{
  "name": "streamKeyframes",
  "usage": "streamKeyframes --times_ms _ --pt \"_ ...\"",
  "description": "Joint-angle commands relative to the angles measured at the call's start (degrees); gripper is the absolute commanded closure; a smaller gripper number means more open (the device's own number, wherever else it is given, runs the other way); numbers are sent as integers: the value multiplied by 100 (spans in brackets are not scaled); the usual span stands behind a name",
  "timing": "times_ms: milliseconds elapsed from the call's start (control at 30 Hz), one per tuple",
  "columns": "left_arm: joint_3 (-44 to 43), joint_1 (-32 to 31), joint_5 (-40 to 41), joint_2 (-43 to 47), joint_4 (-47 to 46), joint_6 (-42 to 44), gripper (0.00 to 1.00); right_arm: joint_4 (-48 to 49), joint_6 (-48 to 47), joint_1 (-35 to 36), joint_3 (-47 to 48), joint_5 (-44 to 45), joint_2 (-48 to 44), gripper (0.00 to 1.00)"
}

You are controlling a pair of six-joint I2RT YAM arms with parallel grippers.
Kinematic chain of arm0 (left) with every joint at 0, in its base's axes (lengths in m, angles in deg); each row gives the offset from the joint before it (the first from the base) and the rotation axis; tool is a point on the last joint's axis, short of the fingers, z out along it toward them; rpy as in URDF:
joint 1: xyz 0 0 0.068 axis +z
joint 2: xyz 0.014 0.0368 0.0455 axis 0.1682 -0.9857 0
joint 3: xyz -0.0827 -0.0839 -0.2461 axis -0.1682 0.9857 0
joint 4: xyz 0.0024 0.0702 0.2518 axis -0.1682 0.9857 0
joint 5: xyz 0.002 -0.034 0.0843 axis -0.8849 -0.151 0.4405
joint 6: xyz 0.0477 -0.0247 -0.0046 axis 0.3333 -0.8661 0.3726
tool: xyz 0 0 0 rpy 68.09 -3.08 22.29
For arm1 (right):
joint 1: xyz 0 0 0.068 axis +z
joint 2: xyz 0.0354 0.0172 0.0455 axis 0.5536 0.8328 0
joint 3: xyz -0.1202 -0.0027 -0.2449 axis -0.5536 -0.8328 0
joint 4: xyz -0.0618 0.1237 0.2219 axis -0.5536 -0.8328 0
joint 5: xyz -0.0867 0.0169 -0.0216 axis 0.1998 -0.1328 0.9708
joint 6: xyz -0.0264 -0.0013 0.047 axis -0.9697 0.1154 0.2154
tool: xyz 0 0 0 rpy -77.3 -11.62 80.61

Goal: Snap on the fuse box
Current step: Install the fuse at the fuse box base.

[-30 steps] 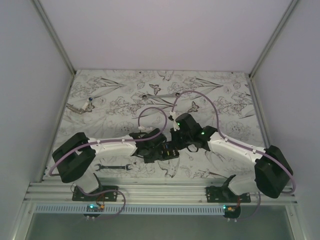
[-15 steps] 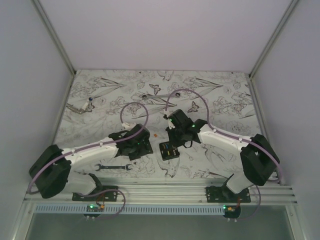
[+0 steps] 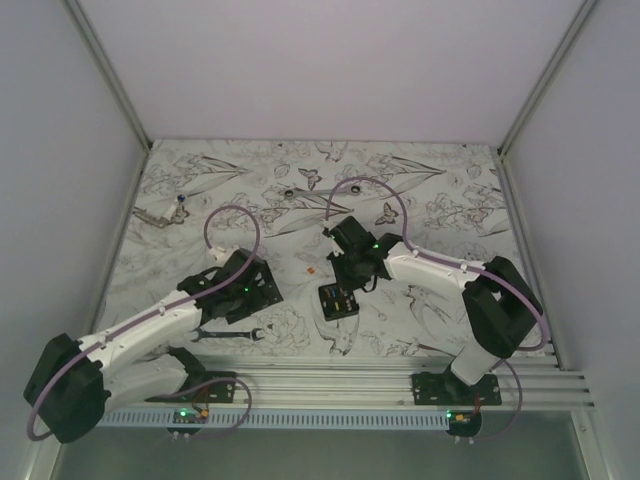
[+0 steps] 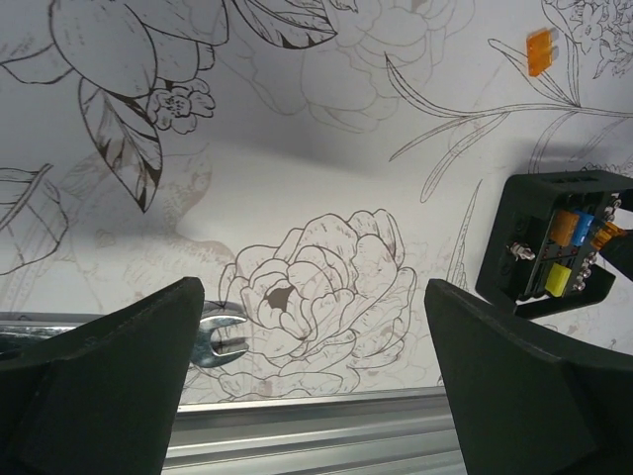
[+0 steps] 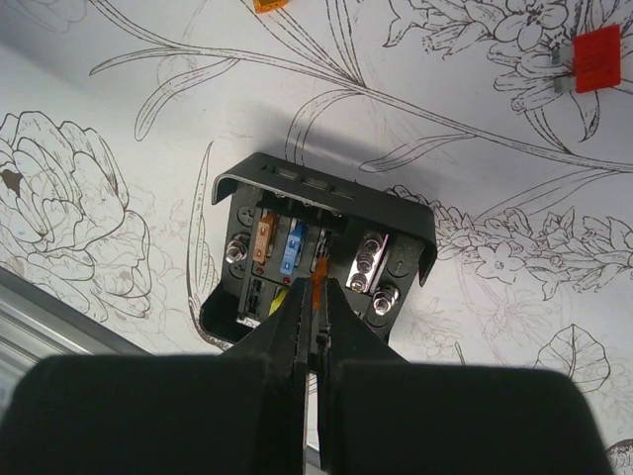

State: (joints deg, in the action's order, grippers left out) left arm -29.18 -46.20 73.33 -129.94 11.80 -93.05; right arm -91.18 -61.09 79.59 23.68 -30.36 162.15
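The fuse box is a small black open box lying on the flower-print mat, with orange, blue and yellow fuses and silver studs inside. In the right wrist view the fuse box lies directly under my right gripper, which is shut on a thin orange fuse held at the box's middle slots. My right gripper hangs directly over the box. My left gripper stands open and holds nothing, well left of the box. From the left wrist, the fuse box lies to the right of the left gripper.
A black-and-silver wrench lies near the front rail, its open end by my left finger. Another wrench lies at the back middle of the mat. A loose orange fuse and a red fuse lie on the mat. The aluminium rail runs along the near edge.
My left arm has pulled away from the fuse box to the left, and its jaws have opened wide. The right gripper stayed shut over the box.
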Motion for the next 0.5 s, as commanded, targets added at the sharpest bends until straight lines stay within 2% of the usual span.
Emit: streamKeyframes --times_ms 0,467 --pt "126 95 169 187 334 200 1 -76 98 7 212 67 54 100" --pt "155 136 140 195 364 183 1 -81 123 33 321 87 227 100"
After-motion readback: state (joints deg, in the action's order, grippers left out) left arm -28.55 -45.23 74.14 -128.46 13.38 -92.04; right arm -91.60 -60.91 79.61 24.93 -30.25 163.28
